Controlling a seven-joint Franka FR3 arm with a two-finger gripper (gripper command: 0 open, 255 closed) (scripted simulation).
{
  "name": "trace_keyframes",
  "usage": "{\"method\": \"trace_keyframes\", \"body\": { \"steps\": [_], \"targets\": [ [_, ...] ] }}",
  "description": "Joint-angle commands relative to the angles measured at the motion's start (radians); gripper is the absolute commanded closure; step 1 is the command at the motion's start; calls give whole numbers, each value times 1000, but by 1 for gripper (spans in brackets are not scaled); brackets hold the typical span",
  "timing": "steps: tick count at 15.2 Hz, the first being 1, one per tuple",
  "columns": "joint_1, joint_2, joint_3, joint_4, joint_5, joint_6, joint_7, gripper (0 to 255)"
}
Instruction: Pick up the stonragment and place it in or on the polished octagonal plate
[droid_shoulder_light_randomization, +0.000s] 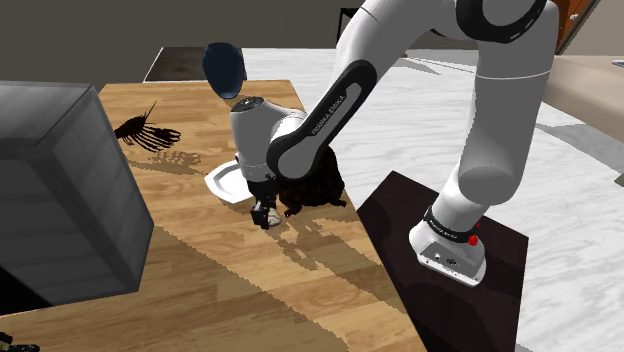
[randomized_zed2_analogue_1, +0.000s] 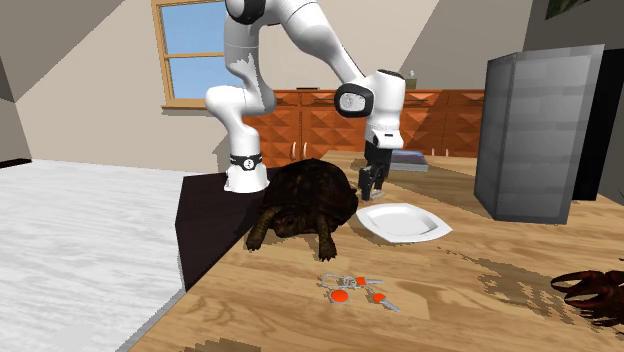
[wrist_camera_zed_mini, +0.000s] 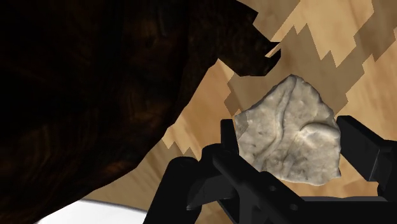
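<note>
We see the two black fingers (wrist_camera_zed_mini: 366, 149) spread fairly wide and pressed against either side of a pale, rough stone (wrist_camera_zed_mini: 289, 130), so the gripper (wrist_camera_zed_mini: 291, 137) has it clasped. We cannot tell whether the stone is clear of the table (wrist_camera_zed_mini: 318, 38) or resting on it.

Close beside the fingers a very dark brown tortoise (wrist_camera_zed_mini: 95, 95) bulks up, and a sliver of the white plate (wrist_camera_zed_mini: 95, 213) shows under it.

In the second exterior view the gripper (randomized_zed2_analogue_1: 369, 186) points straight down just past the far rim of the plate (randomized_zed2_analogue_1: 400, 222), with the tortoise (randomized_zed2_analogue_1: 305, 200) just to that view's left. The plate lies flat on the wooden table (randomized_zed2_analogue_1: 470, 300) with nothing on it. Nearer to us lies a bunch of keys (randomized_zed2_analogue_1: 350, 290) with red tags, and a tall grey box (randomized_zed2_analogue_1: 530, 135) stands at that view's right.

In the shoulder view the gripper (droid_shoulder_light_randomization: 265, 214) hangs low between the plate (droid_shoulder_light_randomization: 228, 183) on that view's left and the tortoise (droid_shoulder_light_randomization: 310, 188) on its right. The white arm (droid_shoulder_light_randomization: 330, 115) runs back to the black stand (droid_shoulder_light_randomization: 450, 260) at the lower right.
</note>
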Motion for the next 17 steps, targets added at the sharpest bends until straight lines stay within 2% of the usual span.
{"method": "trace_keyframes", "body": {
  "steps": [1,17],
  "targets": [
    [-6,-18,8,1,15,-17,-9,255],
    [-51,-196,62,40,153,-203,-98,255]
  ]
}}
